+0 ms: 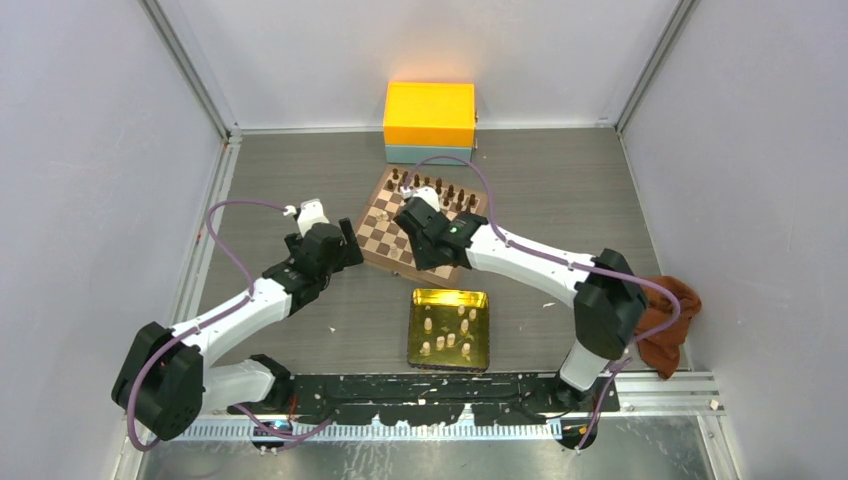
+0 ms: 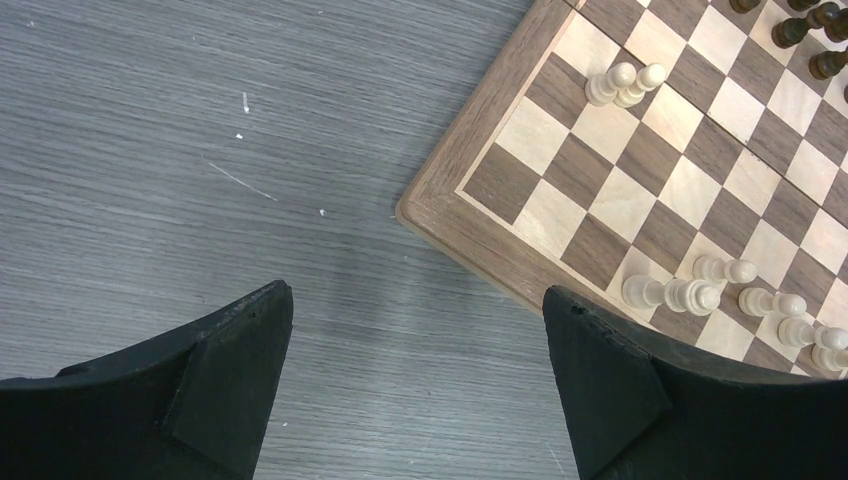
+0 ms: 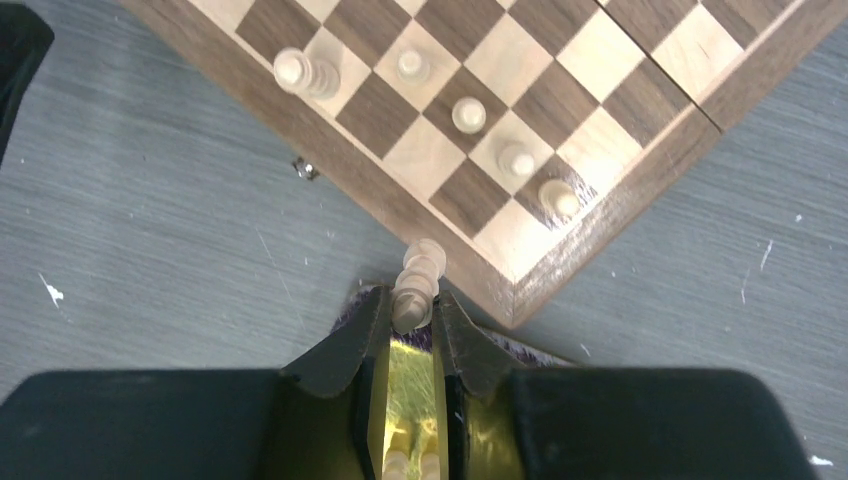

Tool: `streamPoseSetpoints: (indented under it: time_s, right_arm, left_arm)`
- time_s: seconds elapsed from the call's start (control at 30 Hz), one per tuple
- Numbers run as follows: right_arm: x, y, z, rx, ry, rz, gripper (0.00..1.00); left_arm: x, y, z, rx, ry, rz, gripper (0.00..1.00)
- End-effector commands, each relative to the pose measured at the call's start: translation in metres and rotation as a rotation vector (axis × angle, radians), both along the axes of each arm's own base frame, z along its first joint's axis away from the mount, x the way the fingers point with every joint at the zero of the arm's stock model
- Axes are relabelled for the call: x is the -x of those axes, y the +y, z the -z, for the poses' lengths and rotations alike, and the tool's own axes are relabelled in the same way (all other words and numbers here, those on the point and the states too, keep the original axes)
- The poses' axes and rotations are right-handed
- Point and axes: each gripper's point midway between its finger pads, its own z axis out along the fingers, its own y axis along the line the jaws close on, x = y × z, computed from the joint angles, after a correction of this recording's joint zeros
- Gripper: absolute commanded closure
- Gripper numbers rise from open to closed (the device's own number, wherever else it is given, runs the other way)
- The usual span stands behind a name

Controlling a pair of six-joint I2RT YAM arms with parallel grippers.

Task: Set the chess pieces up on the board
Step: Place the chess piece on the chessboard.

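The board (image 1: 380,232) lies at the frame's centre, with a box (image 1: 430,122) behind it at upper centre. The tray (image 1: 414,330) sits below the board, slightly apart, with chess pieces (image 1: 449,340) in it. A cloth (image 1: 668,320) lies at the right of the frame

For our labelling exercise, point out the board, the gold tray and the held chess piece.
board (image 2: 505,183): left wrist view, dark corner square.
gold tray (image 1: 443,303): top external view, bare floor.
held chess piece (image 3: 417,283): right wrist view, its stem.
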Motion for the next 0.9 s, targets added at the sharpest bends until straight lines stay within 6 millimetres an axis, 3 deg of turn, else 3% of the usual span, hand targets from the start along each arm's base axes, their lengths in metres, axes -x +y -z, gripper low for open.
streamPoseSetpoints:
  time_s: [0.0,0.43,0.87]
  right_arm:
    - [-0.023,0.026,-0.015,-0.053,-0.036,-0.036,0.99]
    - [-0.05,0.049,0.002,-0.041,-0.008,-0.046,0.99]
    - [-0.068,0.054,0.015,-0.05,0.01,-0.039,0.99]
  left_arm:
    - [-0.007,-0.002,-0.018,0.042,-0.063,-0.019,0.04]
    - [-0.004,0.0,-0.018,0.041,-0.065,-0.016,0.04]
    - [-0.005,0.001,-0.019,0.033,-0.069,-0.014,0.04]
